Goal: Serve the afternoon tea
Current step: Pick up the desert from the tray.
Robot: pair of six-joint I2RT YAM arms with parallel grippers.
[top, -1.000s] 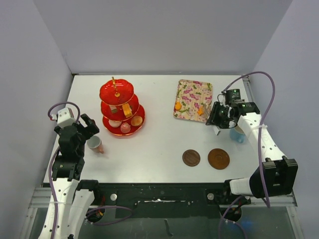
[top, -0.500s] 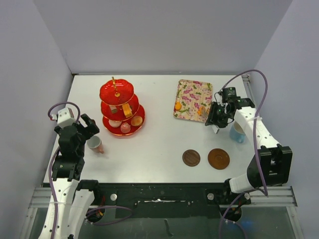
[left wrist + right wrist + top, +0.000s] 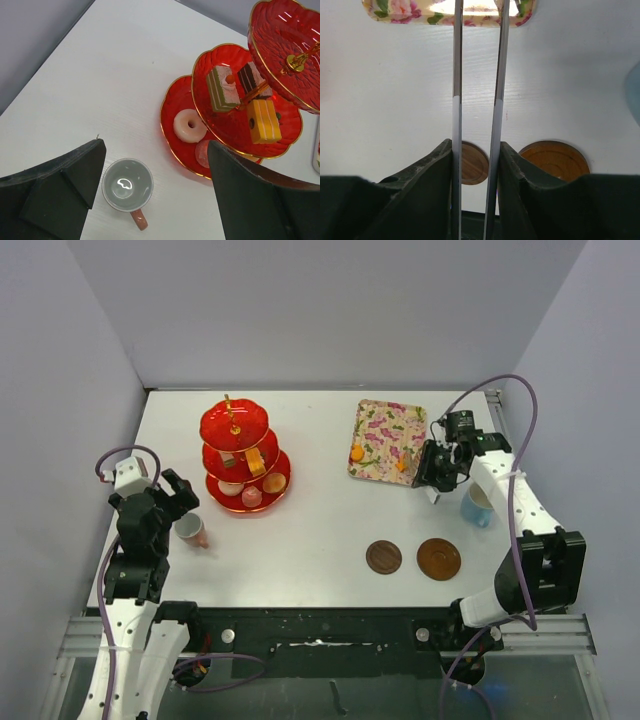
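The red three-tier stand [image 3: 240, 455] with a gold handle holds several small cakes; it also shows in the left wrist view [image 3: 235, 100]. The pink cup [image 3: 190, 530] stands empty and upright left of it. My left gripper [image 3: 182, 495] is open above the cup [image 3: 127, 186], its jaws wide apart [image 3: 156, 150]. My right gripper [image 3: 432, 468] is shut on metal tongs [image 3: 456, 75], whose tips reach the near edge of the floral tray [image 3: 420, 12]. The light-blue cup [image 3: 477, 505] stands just right of that gripper. Two brown saucers [image 3: 383, 557] [image 3: 438, 558] lie near the front.
The floral tray [image 3: 387, 440] at the back right carries two orange sweets [image 3: 357, 452] [image 3: 402, 464]. Grey walls close in the table on three sides. The saucers also show below the tongs in the right wrist view [image 3: 472, 162] [image 3: 555, 159].
My right gripper with the tongs has shifted slightly away from me, toward the tray's right edge. The left arm and the cups have not moved.
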